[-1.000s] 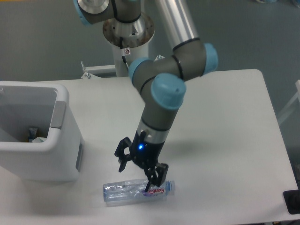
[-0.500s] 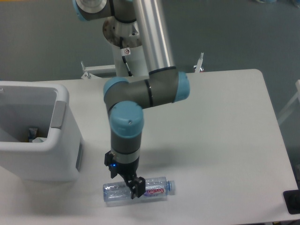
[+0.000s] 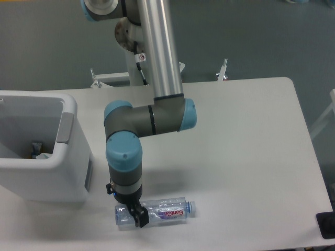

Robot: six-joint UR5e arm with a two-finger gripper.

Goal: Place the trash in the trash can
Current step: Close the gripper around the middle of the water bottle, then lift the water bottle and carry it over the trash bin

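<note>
the dark fingers [image 3: 140, 218] of the two-finger gripper [image 3: 135, 215] point downward at the left part of the clear plastic bottle with purple-red label and blue cap [image 3: 155, 212], and appear to straddle its body; only one finger tip shows plainly on the near side, the other being hidden behind the wrist, so whether the fingers are clamped on the bottle or merely set around it cannot be told. the bottle lies on its side near the front edge of the white rectangular table [image 3: 241, 157], cap toward the right, base toward the left, with the label right of the gripper. the grey and light-blue arm [image 3: 146, 117] comes down from the top of the view, bends at an elbow over the table, and its last segment hangs roughly vertical above the bottle, covering part of it. the large white rectangular plastic bin with rounded corners [image 3: 39, 151] stands at the left edge, cut off by the frame, well apart from the bottle; a grey panel [image 3: 65, 127] sits on its right rim. inside the bin small objects are dimly visible but cannot be identified.
</note>
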